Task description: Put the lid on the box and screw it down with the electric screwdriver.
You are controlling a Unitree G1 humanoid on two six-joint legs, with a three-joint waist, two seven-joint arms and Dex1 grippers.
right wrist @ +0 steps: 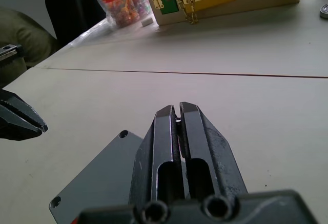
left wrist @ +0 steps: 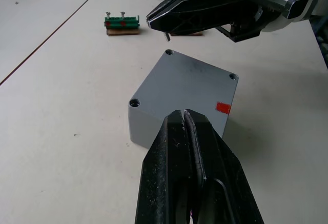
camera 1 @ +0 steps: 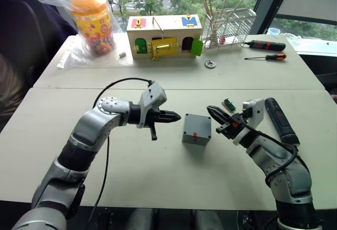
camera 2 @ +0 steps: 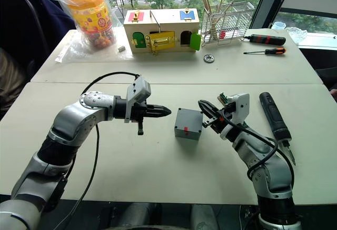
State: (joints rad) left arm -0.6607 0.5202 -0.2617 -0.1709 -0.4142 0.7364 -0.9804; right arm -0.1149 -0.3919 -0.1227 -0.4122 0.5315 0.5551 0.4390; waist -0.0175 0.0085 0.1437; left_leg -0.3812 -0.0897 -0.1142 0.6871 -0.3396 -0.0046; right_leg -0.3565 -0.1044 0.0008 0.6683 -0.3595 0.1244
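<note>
Grey box [camera 1: 197,129] with lid [left wrist: 184,83] on top, resting mid-table on the near half, directly between the two end effectors. Left end effector [camera 1: 176,117] just beside the box's left side, fingers pressed together, empty, not touching it. Right end effector [camera 1: 210,111] close to the box's right far corner, fingers nearly together, something tiny and metallic between the tips. Electric screwdriver [camera 1: 281,120] lying near the table's right edge, beyond the right end effector.

No lettering can be read anywhere; the print on the snack jar [camera 1: 93,19] is too small
</note>
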